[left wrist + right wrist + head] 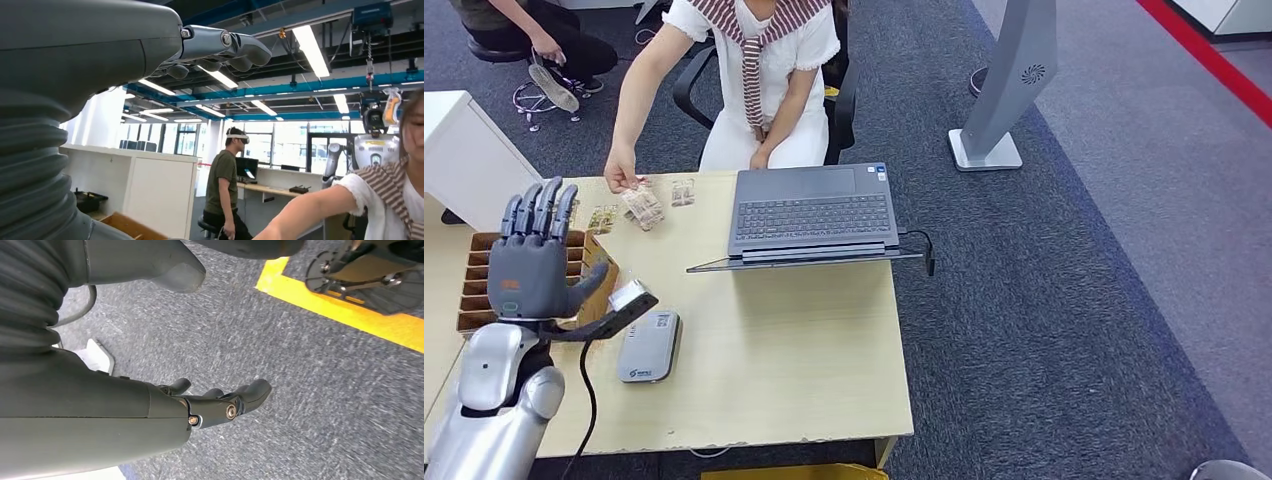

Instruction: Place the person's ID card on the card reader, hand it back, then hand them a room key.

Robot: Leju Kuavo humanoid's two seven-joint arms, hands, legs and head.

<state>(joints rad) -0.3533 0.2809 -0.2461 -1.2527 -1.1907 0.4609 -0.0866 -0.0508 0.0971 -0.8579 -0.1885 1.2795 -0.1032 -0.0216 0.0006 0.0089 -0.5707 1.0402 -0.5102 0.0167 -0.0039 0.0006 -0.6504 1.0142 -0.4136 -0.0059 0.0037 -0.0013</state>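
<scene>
left hand [529,265]: raised above the bench [804,350], fingers [536,212] straight and apart, holding nothing | right hand [215,405]: hanging over carpet, fingers nearly straight, holding nothing | card reader [648,346]: just beside left thumb | cards [642,207]: beyond fingertips, under person's hand [621,172]

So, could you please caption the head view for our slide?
Robot's raised left hand hovers open beside the card reader while the seated person's hand touches cards across the desk.
</scene>
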